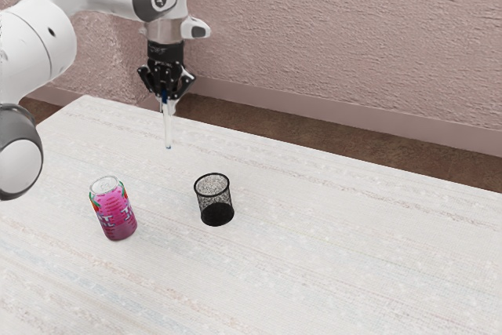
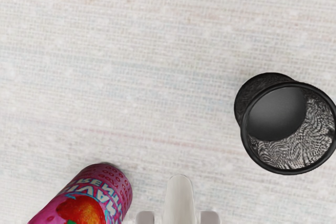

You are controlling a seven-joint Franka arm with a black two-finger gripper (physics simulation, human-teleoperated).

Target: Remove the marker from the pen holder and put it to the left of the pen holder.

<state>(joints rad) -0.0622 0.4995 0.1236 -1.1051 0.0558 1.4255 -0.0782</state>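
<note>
High above the table, toward the exterior view's upper left, my gripper (image 1: 165,93) is shut on the marker (image 1: 167,125), a pale, slim stick with a blue upper part that hangs nearly upright. The black mesh pen holder (image 1: 214,200) stands upright on the table, apart from the marker. In the wrist view the marker (image 2: 179,201) sits between the two fingertips of the gripper (image 2: 178,217). The pen holder (image 2: 289,128) is off to one side of it, with nothing seen inside.
A pink drink can (image 1: 116,209) stands on the white table (image 1: 337,233), toward the exterior view's left from the pen holder. The same can (image 2: 89,198) lies on the other side of the marker from the holder in the wrist view. A textured wall (image 1: 329,45) rises behind.
</note>
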